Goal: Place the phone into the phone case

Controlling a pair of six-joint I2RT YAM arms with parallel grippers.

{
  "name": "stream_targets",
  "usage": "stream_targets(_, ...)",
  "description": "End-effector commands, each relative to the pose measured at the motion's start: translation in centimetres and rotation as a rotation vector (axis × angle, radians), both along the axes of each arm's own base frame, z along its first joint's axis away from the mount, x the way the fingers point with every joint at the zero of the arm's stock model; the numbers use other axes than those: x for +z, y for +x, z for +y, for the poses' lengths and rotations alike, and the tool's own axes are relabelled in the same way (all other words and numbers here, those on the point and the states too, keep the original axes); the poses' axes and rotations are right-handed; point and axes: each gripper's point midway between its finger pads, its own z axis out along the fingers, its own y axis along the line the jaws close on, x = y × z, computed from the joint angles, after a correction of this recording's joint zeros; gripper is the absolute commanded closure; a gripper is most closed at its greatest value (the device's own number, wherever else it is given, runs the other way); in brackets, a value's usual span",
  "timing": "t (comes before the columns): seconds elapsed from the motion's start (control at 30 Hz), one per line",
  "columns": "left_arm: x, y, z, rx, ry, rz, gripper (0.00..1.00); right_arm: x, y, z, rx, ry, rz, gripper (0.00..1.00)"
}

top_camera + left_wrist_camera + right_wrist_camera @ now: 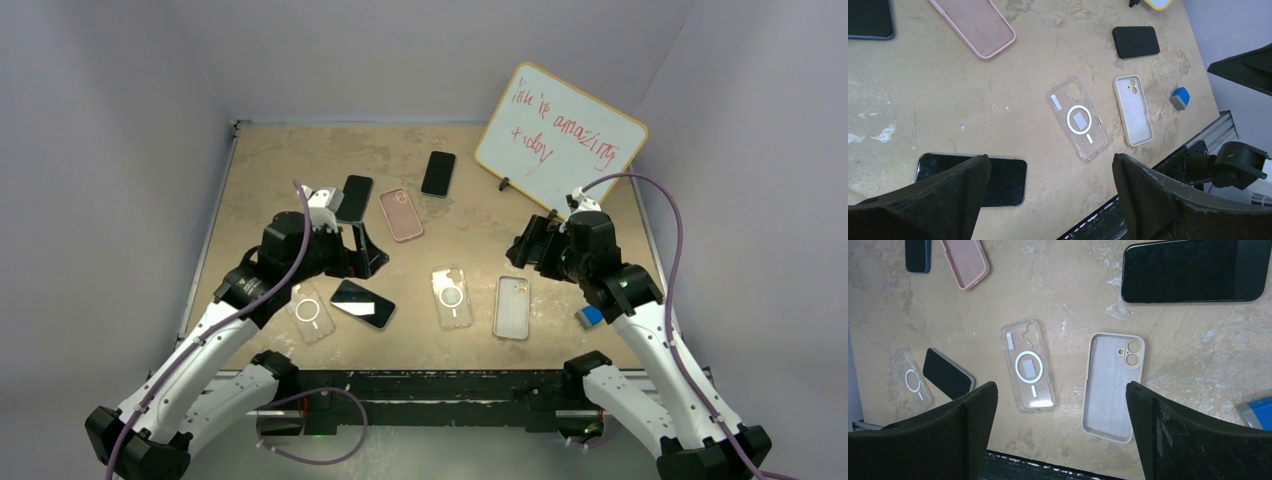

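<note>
A black phone with a silver rim (362, 303) lies screen up near the front, also in the left wrist view (1005, 180) and the right wrist view (948, 372). A clear ringed case (452, 297) and a beige case (512, 306) lie to its right, and another clear case (311, 312) to its left. My left gripper (365, 250) is open and empty above the phone's far side; the phone sits under its left finger (1050, 165). My right gripper (525, 248) is open and empty, hovering over the clear case (1028, 365) and beige case (1111, 385).
A pink case (401, 214), a dark phone (354, 197) and a black phone (438, 173) lie further back. A whiteboard (560, 135) leans at the back right. A small blue block (591, 316) sits by the right arm. The table's front edge has a black rail (450, 380).
</note>
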Motion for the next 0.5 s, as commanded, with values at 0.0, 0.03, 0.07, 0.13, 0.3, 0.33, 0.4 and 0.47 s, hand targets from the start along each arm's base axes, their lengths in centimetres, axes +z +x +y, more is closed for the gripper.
stream_targets(0.0, 1.2, 0.6, 0.3, 0.036, -0.014, -0.044, 0.03, 0.4, -0.1, -0.2, -0.024, 0.005, -0.008, 0.01)
stream_targets(0.03, 1.1, 0.6, 0.4, 0.044, -0.011, -0.039, 0.03, 0.4, -0.1, -0.2, -0.023, 0.005, -0.004, 0.01)
stream_targets(0.07, 0.9, 0.7, 0.6, 0.054, -0.006, -0.031, 0.03, 0.5, -0.2, -0.2, -0.025, 0.006, -0.002, 0.01)
stream_targets(0.13, 0.6, 0.8, 0.8, 0.073, 0.004, -0.018, 0.04, 0.5, -0.3, -0.3, -0.028, 0.006, 0.003, 0.01)
stream_targets(0.3, -0.4, 0.9, 1.7, 0.129, 0.031, 0.016, 0.04, 0.4, -0.3, -0.5, -0.045, 0.005, 0.009, 0.01)
stream_targets(0.33, -0.7, 0.9, 1.8, 0.137, 0.039, 0.024, 0.04, 0.4, -0.2, -0.6, -0.053, 0.002, 0.010, 0.01)
stream_targets(0.4, -1.4, 0.9, 2.5, 0.178, 0.059, 0.052, 0.05, 0.1, -0.2, -0.9, -0.083, 0.002, 0.022, 0.01)
stream_targets(0.47, -2.6, 0.9, 3.5, 0.253, 0.087, 0.096, 0.05, -0.3, -0.4, -1.0, -0.106, 0.008, 0.041, 0.01)
